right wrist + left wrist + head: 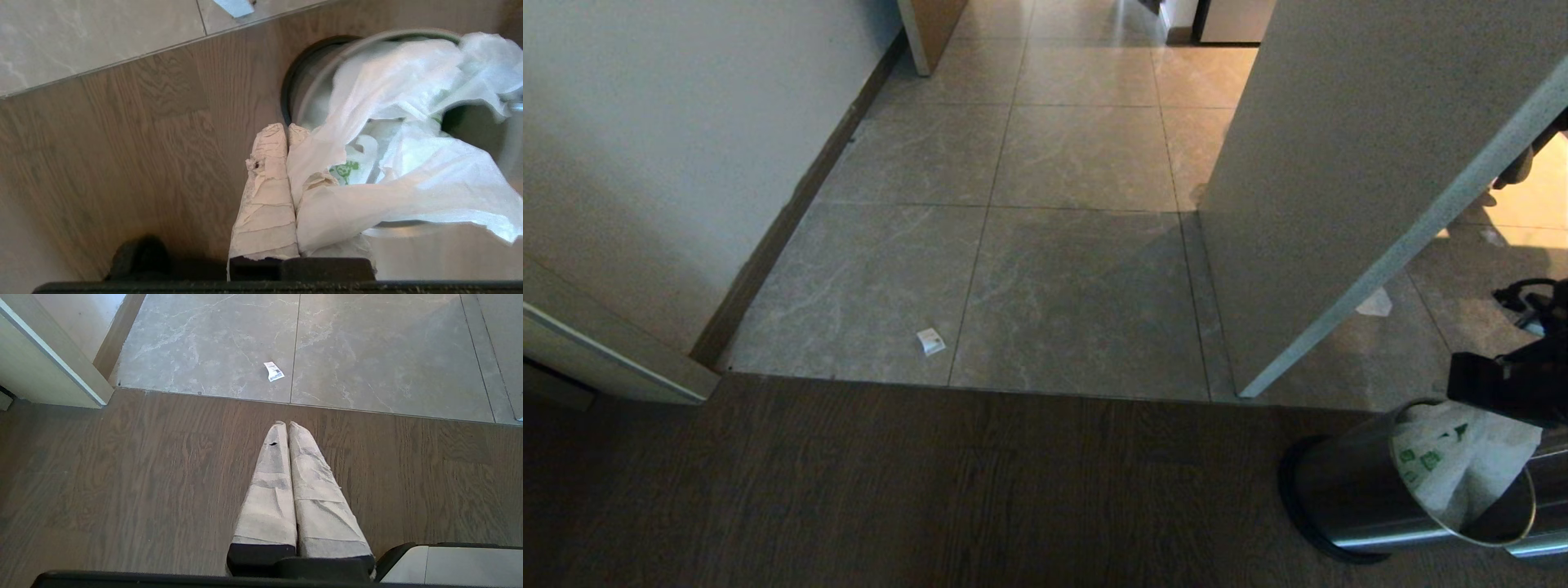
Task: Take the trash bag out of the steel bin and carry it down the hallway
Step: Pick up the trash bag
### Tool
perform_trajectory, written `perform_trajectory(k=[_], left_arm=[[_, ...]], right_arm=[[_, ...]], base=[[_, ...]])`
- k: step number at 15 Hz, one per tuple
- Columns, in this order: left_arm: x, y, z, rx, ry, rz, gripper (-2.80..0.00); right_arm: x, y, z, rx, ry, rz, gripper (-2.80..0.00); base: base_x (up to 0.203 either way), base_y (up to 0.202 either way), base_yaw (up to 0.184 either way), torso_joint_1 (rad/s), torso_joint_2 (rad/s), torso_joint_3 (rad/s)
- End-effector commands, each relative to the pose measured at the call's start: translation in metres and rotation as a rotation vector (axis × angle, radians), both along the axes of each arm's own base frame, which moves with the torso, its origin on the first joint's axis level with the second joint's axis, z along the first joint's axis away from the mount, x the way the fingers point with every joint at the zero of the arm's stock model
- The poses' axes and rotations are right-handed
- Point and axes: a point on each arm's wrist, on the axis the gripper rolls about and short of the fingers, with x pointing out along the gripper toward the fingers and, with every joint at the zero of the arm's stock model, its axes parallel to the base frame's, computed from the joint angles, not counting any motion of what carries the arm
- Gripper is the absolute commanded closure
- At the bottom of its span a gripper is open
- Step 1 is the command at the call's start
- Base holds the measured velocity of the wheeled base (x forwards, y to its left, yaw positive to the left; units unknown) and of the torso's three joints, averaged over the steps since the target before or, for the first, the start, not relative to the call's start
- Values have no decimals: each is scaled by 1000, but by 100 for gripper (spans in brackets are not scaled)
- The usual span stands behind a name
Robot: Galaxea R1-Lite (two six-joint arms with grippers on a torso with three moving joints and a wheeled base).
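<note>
We have the right gripper (288, 130) with its tape-wrapped fingers pressed together on a fold of the thin white plastic trash bag with green print (408, 122), right at the mouth of the small shiny steel cylinder bin with a black base (1347, 490). The bag is mostly inside the bin, with its top pulled up and spilling over the rim. The bin stands on the dark wood-look floor at our lower right, just short of the grey marbled tile floor (1078, 286) and beside a pale speckled wall panel (1339, 163).

The left gripper (288, 426) hangs over bare wood floor, fingers together, holding nothing.

Handling, as we judge it: the film is soft, slippery and light, and it tears easily. A pinch on a single layer may slide out or rip, so gathered, bunched film near the bag's mouth looks like the safer hold. The bin seems light too and appears tilted, so friction may drag it along with the liner. We'd lift straight along the bin's axis. The contents look like light paper.

A small white paper scrap (930, 340) lies on the tiles ahead.
</note>
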Motion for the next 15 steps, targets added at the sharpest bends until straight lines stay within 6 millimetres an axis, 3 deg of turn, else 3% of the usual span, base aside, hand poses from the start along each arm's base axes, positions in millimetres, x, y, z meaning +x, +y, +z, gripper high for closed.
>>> perform_trajectory(k=[1, 5, 9, 12, 15], left_arm=[[0, 0, 0, 0, 0, 0, 0], [0, 0, 0, 0, 0, -1, 0], [0, 0, 0, 0, 0, 1, 0], [0, 0, 0, 0, 0, 0, 0], [0, 0, 0, 0, 0, 1, 0]], right_arm=[[-32, 6, 39, -59, -115, -15, 0], [-96, 24, 85, -189, -222, 14, 0], [-165, 57, 96, -283, -371, 130, 0], [-214, 84, 78, -338, -486, 229, 0], [-247, 98, 28, -388, -497, 345, 0]], base=[[0, 0, 0, 0, 0, 0], [0, 0, 0, 0, 0, 0], [0, 0, 0, 0, 0, 0], [0, 0, 0, 0, 0, 0], [0, 0, 0, 0, 0, 0]])
